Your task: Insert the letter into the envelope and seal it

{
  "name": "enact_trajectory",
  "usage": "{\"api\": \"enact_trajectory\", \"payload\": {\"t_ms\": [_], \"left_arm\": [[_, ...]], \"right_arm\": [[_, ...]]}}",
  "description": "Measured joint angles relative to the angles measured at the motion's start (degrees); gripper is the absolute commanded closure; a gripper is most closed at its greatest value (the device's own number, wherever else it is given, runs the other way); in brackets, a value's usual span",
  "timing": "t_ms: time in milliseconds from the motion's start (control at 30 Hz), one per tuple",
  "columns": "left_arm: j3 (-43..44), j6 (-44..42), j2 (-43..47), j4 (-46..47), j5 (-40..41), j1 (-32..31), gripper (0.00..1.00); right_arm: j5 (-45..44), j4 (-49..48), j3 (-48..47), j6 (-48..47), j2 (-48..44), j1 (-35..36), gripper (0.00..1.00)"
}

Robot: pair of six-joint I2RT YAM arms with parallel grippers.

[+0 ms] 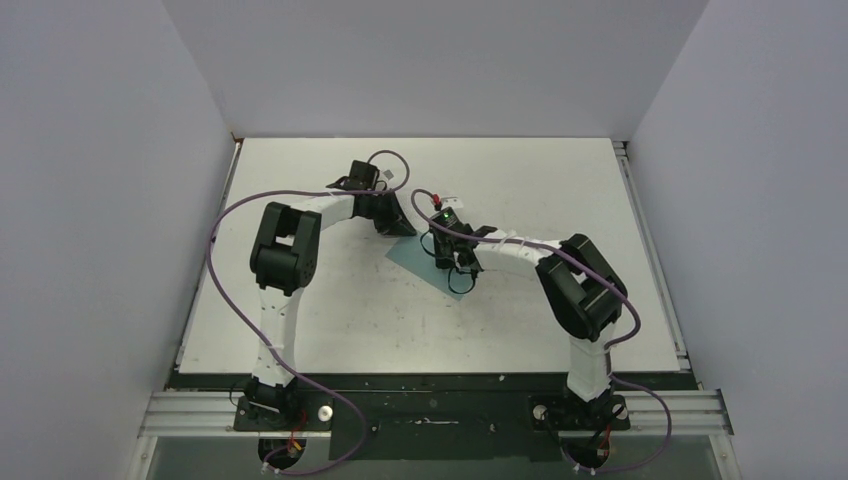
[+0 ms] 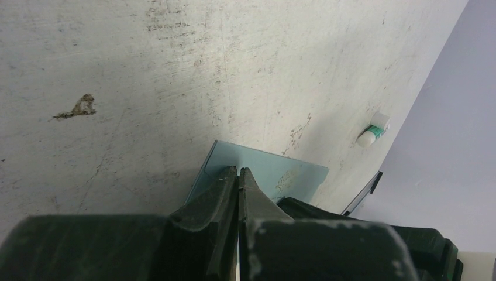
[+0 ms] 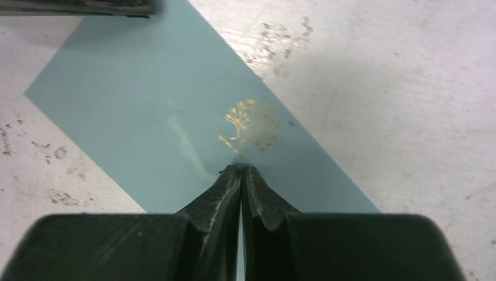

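Diagonally set, envelope (image 1: pixel 412 257) flat, long axis far-left to near-right

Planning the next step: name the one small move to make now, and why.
Probably slide the shut right gripper along the envelope to press it sealed: it lies flat, no flap raised, with the shut left gripper resting at its edge.

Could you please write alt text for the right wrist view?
The shut right gripper holds its tips over a flat teal envelope lying diagonally on a scuffed white table. A gold speckled mark lies just beyond the tips.
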State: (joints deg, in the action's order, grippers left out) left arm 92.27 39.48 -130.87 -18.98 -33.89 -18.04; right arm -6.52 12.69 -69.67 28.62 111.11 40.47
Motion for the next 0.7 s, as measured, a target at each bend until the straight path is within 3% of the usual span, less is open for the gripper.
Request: {"api": "enact_trajectory", "payload": {"t_ms": [367,600,700], "left_arm": [[1.01,-1.27,-0.17,-1.64,0.00,0.02,1.00],[3.26,-3.80,0.76,-6.29,1.60,0.28,0.63],[3.26,-5.70,3.93,-9.99,3.78,0.44,0.51]], "right_arm": [[-1.81,6.43,8.66,3.48,-8.68,-2.47,0.92],[-1.64,11.96,9.73,3.69,-19.17,-5.62,0.75],[-1.03,12.02,10.12,2.93,-24.46,-8.87,0.62]]}}
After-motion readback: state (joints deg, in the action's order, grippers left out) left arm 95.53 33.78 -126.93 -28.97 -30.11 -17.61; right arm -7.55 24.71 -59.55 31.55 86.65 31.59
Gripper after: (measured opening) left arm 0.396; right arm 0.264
